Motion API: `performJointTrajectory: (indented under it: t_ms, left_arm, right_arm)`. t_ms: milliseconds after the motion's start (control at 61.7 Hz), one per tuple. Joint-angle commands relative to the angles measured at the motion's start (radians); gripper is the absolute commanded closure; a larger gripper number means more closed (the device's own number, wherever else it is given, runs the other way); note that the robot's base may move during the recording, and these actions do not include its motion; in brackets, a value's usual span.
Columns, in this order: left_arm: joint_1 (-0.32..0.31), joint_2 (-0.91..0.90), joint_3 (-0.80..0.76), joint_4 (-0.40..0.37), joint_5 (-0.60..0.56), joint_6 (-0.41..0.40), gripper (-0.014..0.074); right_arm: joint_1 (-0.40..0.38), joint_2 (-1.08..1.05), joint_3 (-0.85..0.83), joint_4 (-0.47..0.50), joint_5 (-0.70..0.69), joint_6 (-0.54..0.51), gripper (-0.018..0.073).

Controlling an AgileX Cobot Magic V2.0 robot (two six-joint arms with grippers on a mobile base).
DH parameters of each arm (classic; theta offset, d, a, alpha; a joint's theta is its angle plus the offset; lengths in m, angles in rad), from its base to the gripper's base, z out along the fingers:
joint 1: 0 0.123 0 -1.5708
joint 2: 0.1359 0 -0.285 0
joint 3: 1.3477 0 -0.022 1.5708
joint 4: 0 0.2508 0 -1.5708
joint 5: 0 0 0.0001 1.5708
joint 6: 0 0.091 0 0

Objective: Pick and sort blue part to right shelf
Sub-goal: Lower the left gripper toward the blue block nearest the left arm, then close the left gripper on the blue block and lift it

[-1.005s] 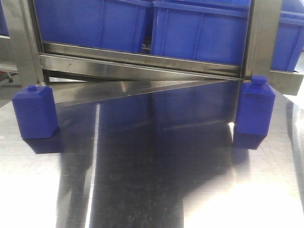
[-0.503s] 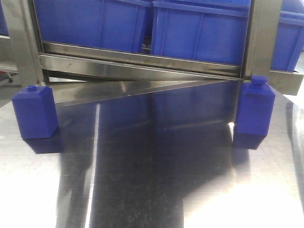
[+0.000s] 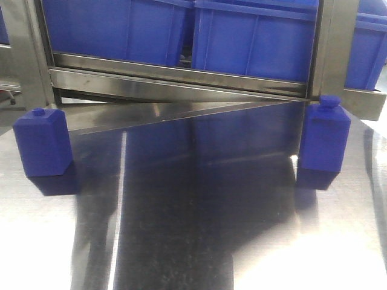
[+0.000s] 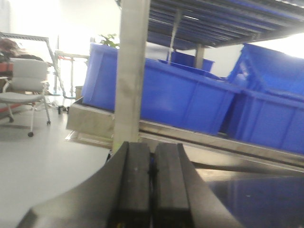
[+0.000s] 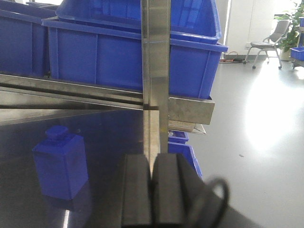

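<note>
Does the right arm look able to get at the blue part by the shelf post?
Probably yes: blue part stands uncovered on the table, left of the right gripper; shut jaws must open.

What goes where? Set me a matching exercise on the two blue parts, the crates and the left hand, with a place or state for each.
1. left blue part
2. right blue part
3. blue crates
4. left hand

A. shut, empty
B. in the shelf
C. table, left side
D. table, right side

Pairs: 1-C, 2-D, 3-B, 4-A.
</note>
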Motion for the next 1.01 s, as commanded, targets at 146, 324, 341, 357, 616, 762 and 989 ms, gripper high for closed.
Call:
performJointTrajectory:
  t_ms: [146, 324, 341, 357, 616, 762, 989]
  left_arm:
    - [-0.008, 0.258, -0.379, -0.020, 0.355, -0.005, 0.0293]
    - [-0.008, 0.473, -0.504, -0.098, 0.477, -0.005, 0.0060]
    - [-0.008, 0.489, -0.510, -0.109, 0.486, -0.005, 0.0048]
    - [-0.008, 0.504, -0.516, -0.119, 0.496, -0.005, 0.0035]
    - [-0.008, 0.776, -0.648, -0.272, 0.607, 0.028, -0.0072]
    - [-0.008, 0.943, -0.771, -0.276, 0.676, 0.048, -0.0072]
    - [-0.071, 1.197, -1.013, -0.278, 0.832, 0.015, -0.0071]
  right_arm:
    - [-0.004, -0.018, -0.023, -0.001, -0.091, -0.004, 0.0523]
    - [-0.004, -0.018, -0.023, -0.001, -0.091, -0.004, 0.0523]
    - [-0.004, -0.018, -0.023, -0.001, -0.091, -0.004, 0.0523]
    - [-0.004, -0.018, -0.023, -0.001, -0.091, -0.004, 0.0523]
    - [-0.004, -0.018, -0.023, -0.001, -0.091, -0.004, 0.0523]
    - [-0.004, -0.018, -0.023, -0.001, -0.091, -0.004, 0.0523]
    - [-0.004, -0.018, -0.023, -0.001, -0.091, -0.004, 0.0523]
